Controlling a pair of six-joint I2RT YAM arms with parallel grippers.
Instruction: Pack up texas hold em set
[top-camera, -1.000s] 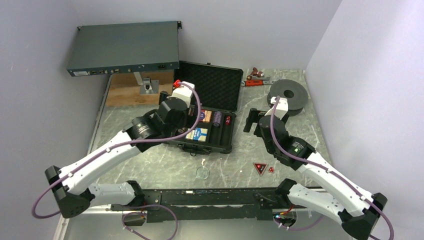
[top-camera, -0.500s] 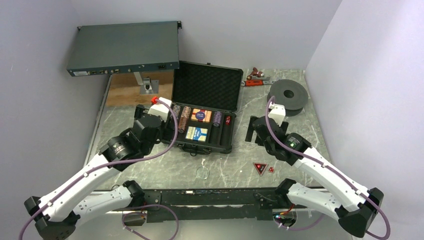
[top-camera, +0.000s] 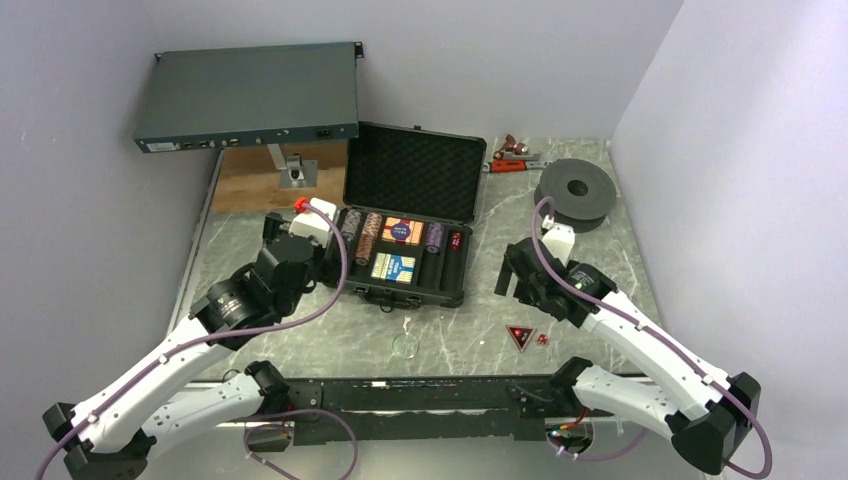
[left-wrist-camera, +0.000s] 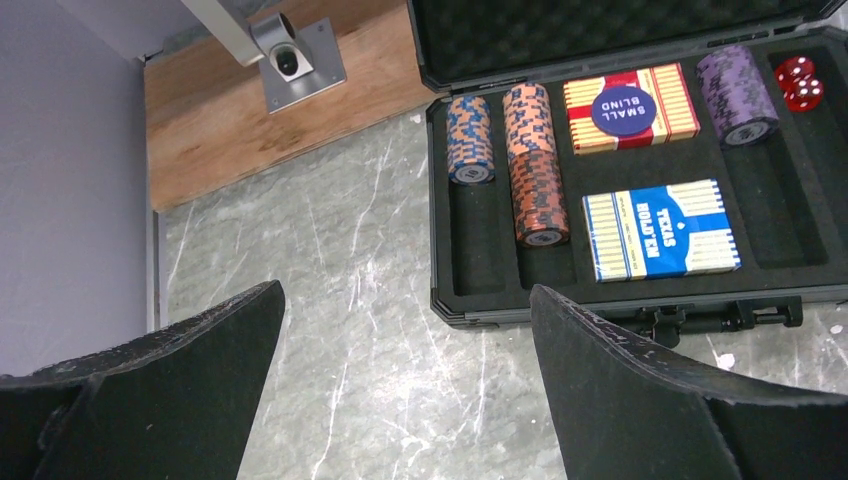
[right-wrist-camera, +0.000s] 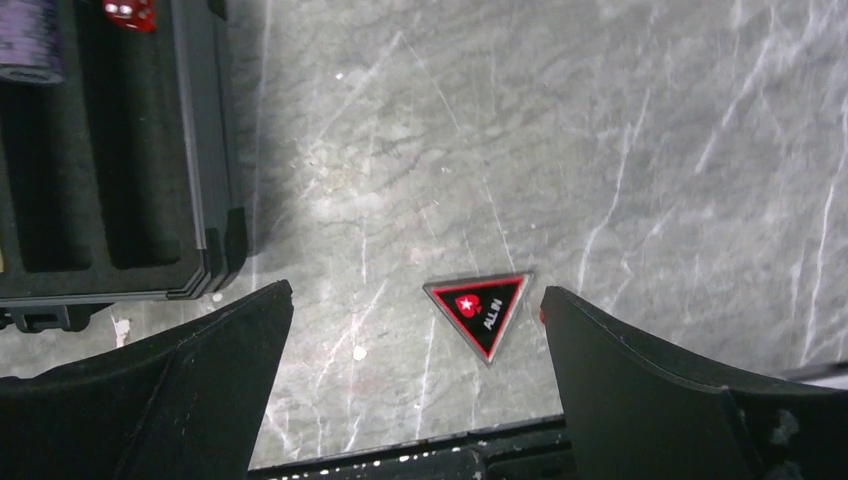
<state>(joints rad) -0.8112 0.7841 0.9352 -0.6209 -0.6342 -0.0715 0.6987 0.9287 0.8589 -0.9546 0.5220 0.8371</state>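
The black case (top-camera: 452, 296) lies open at mid-table, its foam lid up. In the left wrist view the case (left-wrist-camera: 600, 301) holds striped chip stacks (left-wrist-camera: 535, 165), a purple stack (left-wrist-camera: 738, 95), a red card deck (left-wrist-camera: 630, 105), a blue card deck (left-wrist-camera: 660, 230) and red dice (left-wrist-camera: 800, 82). The triangular black-red marker (top-camera: 519, 336) lies on the table with a small red die (top-camera: 541, 341) beside it. My left gripper (left-wrist-camera: 405, 290) is open and empty over bare table, left of the case's front-left corner (top-camera: 283, 228). My right gripper (right-wrist-camera: 415, 290) (top-camera: 510, 270) is open and empty above the marker (right-wrist-camera: 482, 308), right of the case.
A grey-blue rack unit (top-camera: 248, 95) stands at the back left above a wooden board (top-camera: 240, 190) with a metal bracket (top-camera: 293, 172). A black spool (top-camera: 575, 192) and a red-handled tool (top-camera: 512, 160) are at the back right. A clear round disc (top-camera: 405, 346) lies near the front edge.
My left gripper has drawn back from over the case to the table left of it. My right gripper has moved nearer, toward the marker. Both stayed open.
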